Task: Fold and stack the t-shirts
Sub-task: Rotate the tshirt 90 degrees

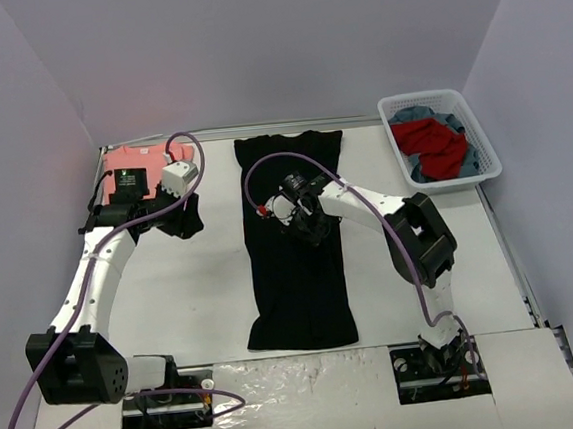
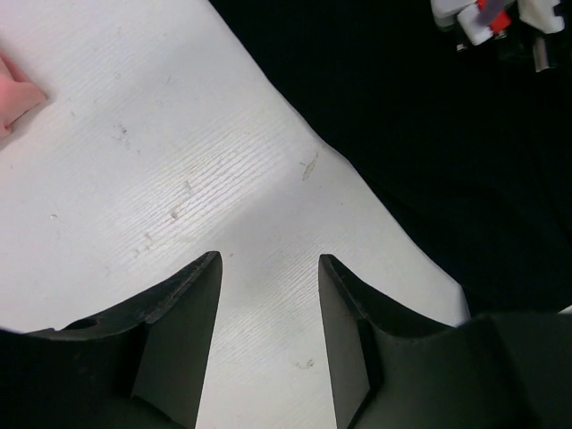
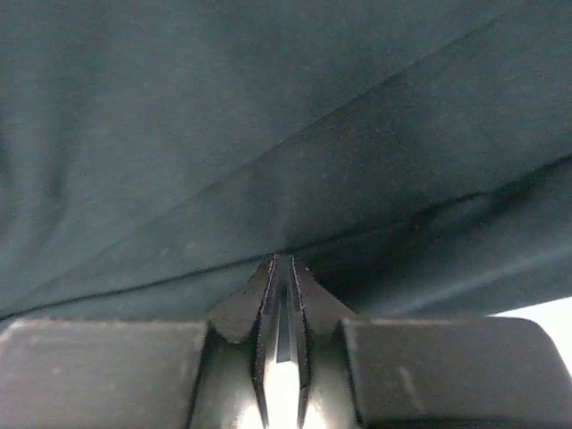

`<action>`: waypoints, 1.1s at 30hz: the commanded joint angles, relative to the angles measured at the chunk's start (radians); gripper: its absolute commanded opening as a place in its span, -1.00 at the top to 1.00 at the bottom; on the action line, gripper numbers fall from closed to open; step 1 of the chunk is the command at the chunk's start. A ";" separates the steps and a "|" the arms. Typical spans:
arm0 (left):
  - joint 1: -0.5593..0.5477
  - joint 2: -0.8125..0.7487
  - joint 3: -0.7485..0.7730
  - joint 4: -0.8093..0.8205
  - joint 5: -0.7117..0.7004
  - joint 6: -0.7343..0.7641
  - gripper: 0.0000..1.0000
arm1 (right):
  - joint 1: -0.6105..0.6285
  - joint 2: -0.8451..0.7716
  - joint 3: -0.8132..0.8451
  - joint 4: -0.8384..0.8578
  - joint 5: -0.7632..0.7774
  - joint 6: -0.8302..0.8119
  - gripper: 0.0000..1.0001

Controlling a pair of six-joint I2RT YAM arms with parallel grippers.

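Right tool pinched shut on black t-shirt; left tool half-open, empty, above table.

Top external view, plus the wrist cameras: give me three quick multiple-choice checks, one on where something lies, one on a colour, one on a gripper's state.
1. On the table, the salmon-pink t-shirt lies at: A the near right corner; B the centre; C the far left corner.
2. The uppermost garment in the white basket is: A yellow; B red; C green.
3. The right gripper is: A closed on black cloth; B wide open; C holding pink cloth.

Answers:
1. C, it sits at the far left, apart from the black t-shirt.
2. B, a red garment lies on top.
3. A, the jaws meet on a crease of the black t-shirt.
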 commanded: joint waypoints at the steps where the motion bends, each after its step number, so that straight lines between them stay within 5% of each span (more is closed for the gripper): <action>1: 0.017 -0.057 -0.013 0.032 -0.003 -0.010 0.07 | -0.003 0.033 0.039 -0.047 0.060 0.017 0.89; 25: 0.019 -0.100 -0.047 0.071 0.011 -0.018 0.04 | -0.003 0.093 0.036 -0.046 0.107 0.023 0.35; 33: 0.020 -0.111 -0.059 0.080 0.006 -0.012 0.04 | -0.003 0.116 0.040 -0.046 0.101 0.022 0.45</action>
